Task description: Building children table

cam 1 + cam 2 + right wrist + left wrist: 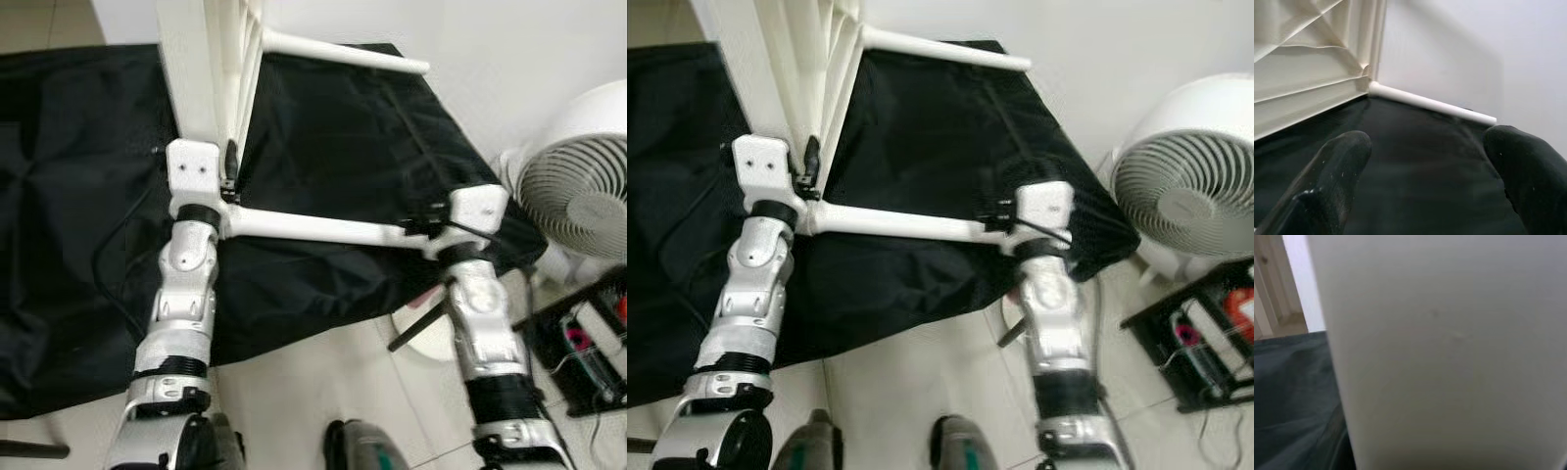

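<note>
- Black cloth [343, 127] covers a work table beneath the white table top [211, 69], standing on edge.
- Left gripper [229, 168] touches its edge; finger state indiscernible.
- Right gripper [1425, 171], spread, flanks leg [313, 228].

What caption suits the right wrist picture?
Open right hand over black cloth, facing the white plastic table's round leg.

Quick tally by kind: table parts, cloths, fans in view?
White table top: 1
White table legs: 2, far leg, near leg
Black cloth: 1
White fan: 1
Total: 5
</note>
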Controlling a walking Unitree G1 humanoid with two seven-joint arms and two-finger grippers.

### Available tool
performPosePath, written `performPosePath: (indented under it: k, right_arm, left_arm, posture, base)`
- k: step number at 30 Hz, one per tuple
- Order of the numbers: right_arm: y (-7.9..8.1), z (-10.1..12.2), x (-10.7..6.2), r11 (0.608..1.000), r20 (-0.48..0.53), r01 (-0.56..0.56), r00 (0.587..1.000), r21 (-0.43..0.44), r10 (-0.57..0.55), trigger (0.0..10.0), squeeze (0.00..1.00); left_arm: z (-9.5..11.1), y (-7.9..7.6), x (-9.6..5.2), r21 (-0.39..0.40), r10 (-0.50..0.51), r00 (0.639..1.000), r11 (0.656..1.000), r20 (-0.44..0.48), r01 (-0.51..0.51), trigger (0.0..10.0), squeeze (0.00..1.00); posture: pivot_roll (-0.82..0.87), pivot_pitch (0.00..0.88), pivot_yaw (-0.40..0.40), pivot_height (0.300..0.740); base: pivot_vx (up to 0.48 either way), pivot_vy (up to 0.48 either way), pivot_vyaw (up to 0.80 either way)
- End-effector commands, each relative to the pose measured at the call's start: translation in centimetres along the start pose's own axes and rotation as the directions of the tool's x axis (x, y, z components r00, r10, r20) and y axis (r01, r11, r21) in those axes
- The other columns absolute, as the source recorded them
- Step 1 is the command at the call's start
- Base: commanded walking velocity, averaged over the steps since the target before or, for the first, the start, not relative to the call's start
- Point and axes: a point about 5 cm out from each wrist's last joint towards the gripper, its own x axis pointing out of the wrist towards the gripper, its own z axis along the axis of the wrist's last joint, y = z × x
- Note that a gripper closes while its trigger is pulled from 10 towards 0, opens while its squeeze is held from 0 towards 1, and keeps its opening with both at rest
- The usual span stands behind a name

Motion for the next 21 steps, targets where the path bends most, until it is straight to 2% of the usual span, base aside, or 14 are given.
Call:
performPosePath:
  k: [1,5,11,14,21]
  right_arm:
    - [-1.1,-0.4,-0.4,0.999,-0.019,0.028,0.999,-0.019,-0.029,10.0,0.0]
    - [-1.1,-0.4,-0.4,0.999,-0.02,0.028,0.999,-0.02,-0.029,10.0,0.0]
    - [-1.2,-0.5,-0.4,0.999,-0.023,0.023,0.999,-0.024,-0.024,10.0,0.0]
    - [-1.2,-0.4,-0.3,1.0,-0.022,0.019,1.0,-0.025,-0.019,10.0,0.0]
    - [-1.2,-0.4,-0.3,1.0,-0.022,0.013,1.0,-0.025,-0.013,10.0,0.0]
  left_arm:
    - [0.4,3.0,-0.5,-0.006,0.255,0.967,0.967,0.022,-0.255,10.0,0.0]
    - [0.4,3.2,-1.0,-0.014,0.276,0.961,0.961,0.029,-0.276,10.0,0.0]
    - [0.3,2.6,-3.1,-0.065,0.266,0.963,0.962,0.029,-0.264,10.0,0.0]
    - [0.1,2.9,-4.3,-0.053,0.3,0.954,0.953,0.019,-0.298,10.0,0.0]
    - [0.2,3.7,-5.8,-0.042,0.365,0.931,0.93,0.012,-0.364,10.0,0.0]
  posture:
    - [0.05,0.071,-0.07,0.74]
    - [0.05,0.073,-0.07,0.74]
    - [0.06,0.082,-0.074,0.74]
    - [0.06,0.085,-0.074,0.74]
    - [0.07,0.088,-0.079,0.74]
  base:
    - [0.0,0.45,0.0]
    - [0.0,0.356,0.0]
    - [0.0,0.0,0.0]
    - [0.0,0.0,0.0]
    - [0.0,0.0,0.0]
